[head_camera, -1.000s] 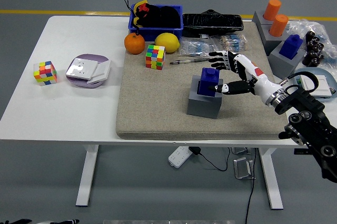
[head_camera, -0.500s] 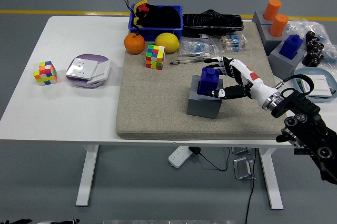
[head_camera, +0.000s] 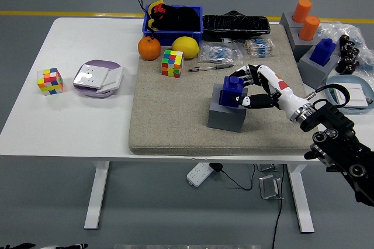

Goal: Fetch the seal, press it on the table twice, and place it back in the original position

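In the head view we are seeing the blue block-shaped seal (head_camera: 233, 90) sitting upright in the grey square holder (head_camera: 227, 112) on the beige felt mat (head_camera: 175, 114). The right hand (head_camera: 257, 88) is wrapping its white-and-black fingers (head_camera: 248, 73) around the seal, thumb below, touching it.

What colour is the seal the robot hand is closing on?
Dark blue seal, sitting in a grey holder; only the head view shows it.
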`<state>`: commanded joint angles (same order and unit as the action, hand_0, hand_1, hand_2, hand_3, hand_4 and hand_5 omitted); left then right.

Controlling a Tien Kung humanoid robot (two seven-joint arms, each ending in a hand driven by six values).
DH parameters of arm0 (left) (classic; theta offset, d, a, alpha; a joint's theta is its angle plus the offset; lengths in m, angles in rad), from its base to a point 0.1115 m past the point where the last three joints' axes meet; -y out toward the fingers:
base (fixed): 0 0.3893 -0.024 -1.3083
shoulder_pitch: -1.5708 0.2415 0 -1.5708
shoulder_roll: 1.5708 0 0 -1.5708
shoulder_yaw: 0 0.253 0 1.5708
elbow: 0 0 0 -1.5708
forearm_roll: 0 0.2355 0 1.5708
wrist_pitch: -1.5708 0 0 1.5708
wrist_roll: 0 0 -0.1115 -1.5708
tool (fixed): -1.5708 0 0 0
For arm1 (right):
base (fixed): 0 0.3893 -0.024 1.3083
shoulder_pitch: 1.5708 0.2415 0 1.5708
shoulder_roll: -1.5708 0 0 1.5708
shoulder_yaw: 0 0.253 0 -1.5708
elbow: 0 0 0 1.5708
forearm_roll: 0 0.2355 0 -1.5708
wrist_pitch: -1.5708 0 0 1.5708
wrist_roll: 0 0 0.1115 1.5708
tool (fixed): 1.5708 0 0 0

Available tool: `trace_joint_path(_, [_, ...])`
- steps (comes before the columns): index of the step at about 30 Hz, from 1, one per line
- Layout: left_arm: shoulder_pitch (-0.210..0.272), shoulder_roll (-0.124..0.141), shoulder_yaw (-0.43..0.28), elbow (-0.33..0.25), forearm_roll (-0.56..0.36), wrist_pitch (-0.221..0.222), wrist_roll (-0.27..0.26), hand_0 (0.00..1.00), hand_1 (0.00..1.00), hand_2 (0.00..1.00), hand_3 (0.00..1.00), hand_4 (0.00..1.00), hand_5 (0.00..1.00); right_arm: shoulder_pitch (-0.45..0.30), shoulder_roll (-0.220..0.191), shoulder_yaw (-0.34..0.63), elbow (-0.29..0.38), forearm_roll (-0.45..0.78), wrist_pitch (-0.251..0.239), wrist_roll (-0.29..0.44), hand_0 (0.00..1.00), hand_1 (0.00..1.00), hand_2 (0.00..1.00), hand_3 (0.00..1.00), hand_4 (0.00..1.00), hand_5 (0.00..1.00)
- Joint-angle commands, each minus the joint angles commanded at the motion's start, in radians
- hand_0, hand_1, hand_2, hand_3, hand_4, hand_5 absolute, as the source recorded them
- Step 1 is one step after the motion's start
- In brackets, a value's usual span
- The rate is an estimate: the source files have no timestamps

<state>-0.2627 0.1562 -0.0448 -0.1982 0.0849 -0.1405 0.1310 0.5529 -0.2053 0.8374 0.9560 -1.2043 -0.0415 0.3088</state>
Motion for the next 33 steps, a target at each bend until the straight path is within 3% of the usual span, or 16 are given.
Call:
trace_joint_path(1, [0.000,0.001,0.002,0.000,-0.002,0.000,0.000,0.819,0.816,0.788,0.837,0.799,0.404,0.000,0.000,-0.005,0.000,0.002,-0.008,0.004,0.527,0.404,0.421,0.476,0.706,0.002])
trace_joint_path(2, [0.000,0.001,0.003,0.000,-0.002,0.000,0.000,0.820,0.817,0.788,0.837,0.800,0.402,0.000,-0.001,-0.007,0.000,0.004,-0.012,0.006,0.490,0.362,0.369,0.392,0.664,0.002])
trace_joint_path(11, [0.001,0.004,0.005,-0.001,-0.001,-0.001,0.000,0.819,0.816,0.788,0.837,0.801,0.407,-0.009,-0.010,0.012,0.021,0.012,-0.029,0.019,0.490,0.352,0.369,0.375,0.652,0.002])
trace_joint_path(18, [0.002,0.007,0.009,0.000,-0.004,-0.001,0.000,0.819,0.816,0.788,0.837,0.801,0.407,-0.036,-0.045,0.066,0.097,0.002,-0.015,0.005,0.486,0.353,0.364,0.372,0.642,0.002])
trace_joint_path(27, [0.002,0.006,-0.002,0.001,0.003,-0.001,0.000,0.818,0.816,0.788,0.837,0.801,0.406,-0.109,-0.095,0.201,0.205,-0.030,0.000,-0.008,0.483,0.351,0.362,0.371,0.645,0.002])
trace_joint_path(33, [0.007,0.003,-0.004,0.002,0.000,0.000,0.001,0.819,0.816,0.788,0.837,0.800,0.406,-0.152,-0.125,0.288,0.180,-0.043,-0.002,-0.008,0.484,0.351,0.362,0.372,0.650,0.002])
